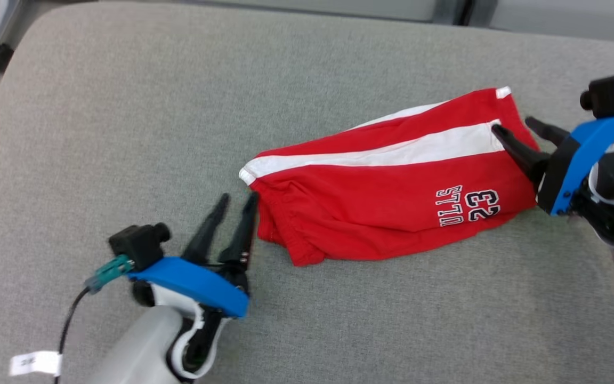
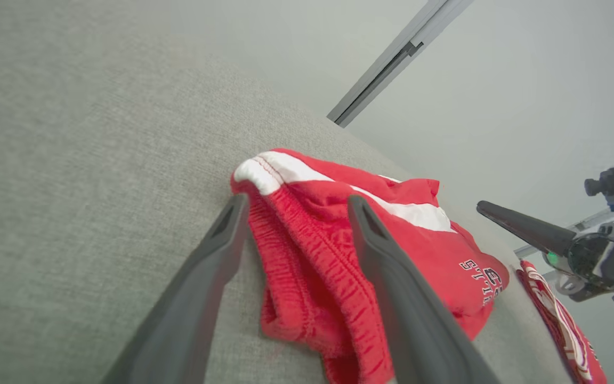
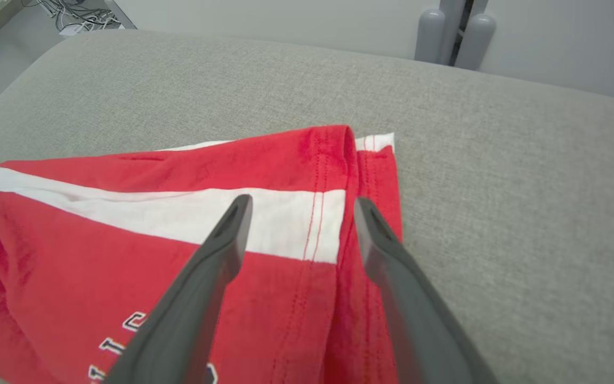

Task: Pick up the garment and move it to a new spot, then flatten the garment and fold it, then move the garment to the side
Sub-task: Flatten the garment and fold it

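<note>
Red fabric shorts (image 1: 387, 213) with white side stripe lying flat, grey fabric-covered table top beneath them. Left gripper (image 1: 239, 196) at shorts' waistband end: fingers apart, one tip touching waistband, nothing pinched. Right gripper (image 1: 514, 124) at shorts' leg hem: jaws spread, one finger over stripe, gripping nothing.

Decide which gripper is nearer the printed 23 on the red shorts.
Right. The right gripper is open over the hem, close to the 23. The left gripper sits at the waistband end of the red shorts, far across them.
</note>
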{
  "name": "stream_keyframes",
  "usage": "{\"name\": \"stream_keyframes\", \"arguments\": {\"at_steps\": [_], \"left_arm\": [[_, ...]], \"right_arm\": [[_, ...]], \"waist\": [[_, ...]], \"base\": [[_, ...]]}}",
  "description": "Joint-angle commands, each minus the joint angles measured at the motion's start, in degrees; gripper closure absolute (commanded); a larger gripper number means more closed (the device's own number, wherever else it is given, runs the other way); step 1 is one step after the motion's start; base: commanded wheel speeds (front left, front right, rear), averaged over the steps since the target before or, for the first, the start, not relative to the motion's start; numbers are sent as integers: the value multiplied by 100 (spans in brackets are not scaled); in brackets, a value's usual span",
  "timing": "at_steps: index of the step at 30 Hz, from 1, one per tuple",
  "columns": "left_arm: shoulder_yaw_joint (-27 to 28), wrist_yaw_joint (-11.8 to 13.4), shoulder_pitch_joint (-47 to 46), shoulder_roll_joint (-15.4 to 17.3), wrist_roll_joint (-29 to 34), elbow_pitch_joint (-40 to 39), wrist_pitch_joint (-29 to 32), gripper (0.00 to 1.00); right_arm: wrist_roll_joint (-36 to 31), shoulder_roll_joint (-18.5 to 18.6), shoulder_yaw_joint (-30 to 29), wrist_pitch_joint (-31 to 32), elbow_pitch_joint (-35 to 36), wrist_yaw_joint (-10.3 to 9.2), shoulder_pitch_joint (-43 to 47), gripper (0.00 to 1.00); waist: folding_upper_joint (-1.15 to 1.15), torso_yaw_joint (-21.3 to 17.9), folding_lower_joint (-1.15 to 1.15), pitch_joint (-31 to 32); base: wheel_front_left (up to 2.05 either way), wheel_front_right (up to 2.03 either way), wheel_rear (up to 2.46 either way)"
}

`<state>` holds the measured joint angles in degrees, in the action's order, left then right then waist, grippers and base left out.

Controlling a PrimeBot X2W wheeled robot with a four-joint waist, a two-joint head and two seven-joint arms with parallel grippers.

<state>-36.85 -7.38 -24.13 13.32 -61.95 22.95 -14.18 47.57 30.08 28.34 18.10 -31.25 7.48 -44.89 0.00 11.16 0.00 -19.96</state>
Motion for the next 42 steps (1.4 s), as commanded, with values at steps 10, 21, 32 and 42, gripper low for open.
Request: {"name": "stream_keyframes", "arguments": {"at_steps": [10, 21, 32, 42], "left_arm": [[1342, 634, 319, 135, 2284, -621, -103, 0], [2103, 381, 399, -317, 3926, -780, -105, 0], [2475, 110, 555, -620, 4276, -672, -106, 0], [2654, 21, 784, -667, 4365, -572, -106, 0]], "right_arm": [[-41, -42, -328, -253, -238, 3, 477, 0], [-704, -741, -933, -394, -1320, 2, -95, 0], [-1298, -1410, -1219, -137, -2392, 4, -213, 76], [-1460, -1326, -1465, -709, -2086, 2, 103, 100]], "waist": [[0, -133, 0, 348], [0, -18, 0, 18], [0, 127, 0, 7], [0, -170, 0, 428]], "base": [[0, 0, 0], [0, 0, 0], [0, 0, 0], [0, 0, 0]]}}
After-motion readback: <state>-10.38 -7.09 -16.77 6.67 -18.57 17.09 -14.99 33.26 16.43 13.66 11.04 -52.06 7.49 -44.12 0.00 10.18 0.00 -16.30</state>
